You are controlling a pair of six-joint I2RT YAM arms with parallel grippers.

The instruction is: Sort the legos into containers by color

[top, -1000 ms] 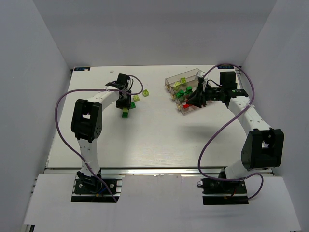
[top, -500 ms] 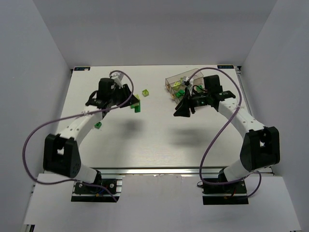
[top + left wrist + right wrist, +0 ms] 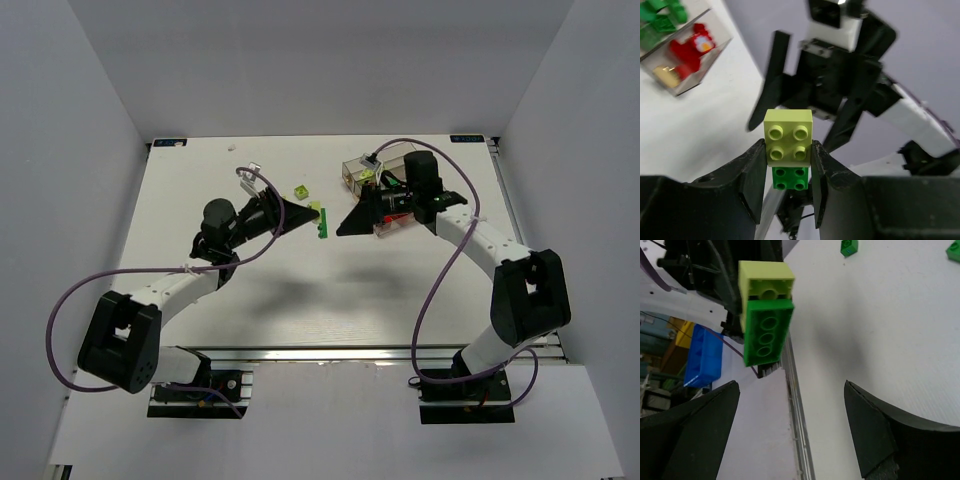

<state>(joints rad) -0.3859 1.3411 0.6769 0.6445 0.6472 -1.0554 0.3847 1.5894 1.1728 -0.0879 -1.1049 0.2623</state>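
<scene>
the left pincer (image 3: 788,146) is clamped narrow on a two-brick stack. its black fingers (image 3: 754,175) press on either side where a pale yellow-green brick (image 3: 788,135), square with four round studs, sits on a green brick (image 3: 788,179). from the right wrist the green brick's hollow underside shows three tubes in a row, and it is longer than the pale one. the right pincer (image 3: 791,387) stands wide and holds nothing, with its dark fingers (image 3: 695,435) well apart; the stack hangs just ahead of their tips, not touching them. from above, the two pincers point at each other over the white matte tabletop (image 3: 300,290), the stack between them. a loose pale brick (image 3: 300,192) lies on the tabletop just beyond. the clear plastic containers (image 3: 350,172) sit by the right arm and hold glossy red bricks (image 3: 689,47) and green ones (image 3: 660,17).
</scene>
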